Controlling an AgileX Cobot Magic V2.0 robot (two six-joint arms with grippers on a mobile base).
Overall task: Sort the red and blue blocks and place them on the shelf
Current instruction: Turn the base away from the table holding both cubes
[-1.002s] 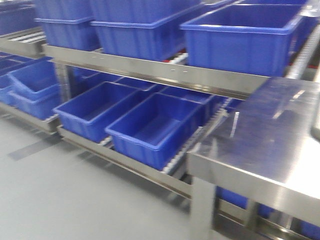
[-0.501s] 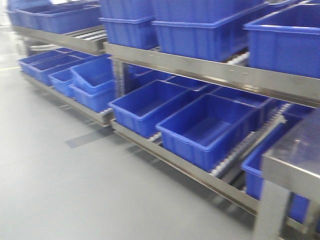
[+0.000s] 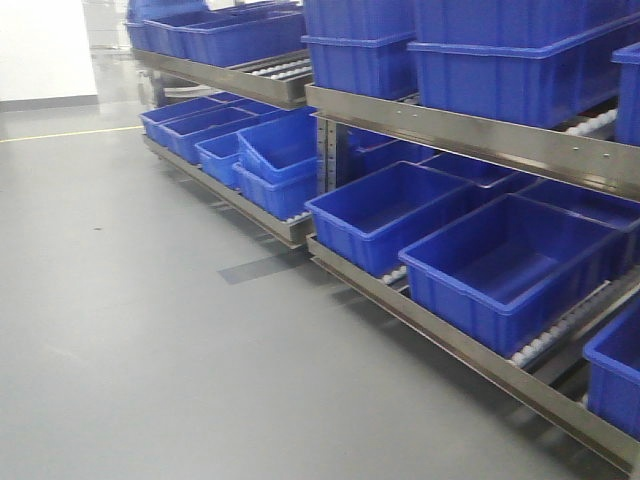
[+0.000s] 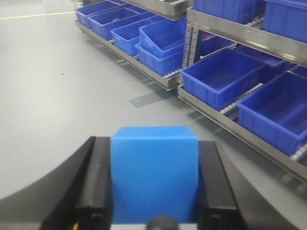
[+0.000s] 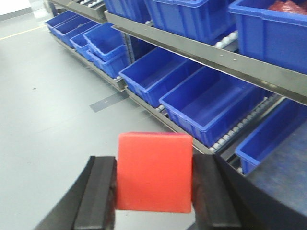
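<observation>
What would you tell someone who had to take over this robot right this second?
Left gripper: shut on the blue block, fingers on both sides.
Right gripper: shut on the red block, held the same way.
Shelf: ahead and to the right, across bare floor, its tiers loaded with blue bins.
Done: both blocks are picked up and carried.
Left: get within reach of the shelf, then set each block down in its place by colour. Neither block is on the shelf yet.
</observation>
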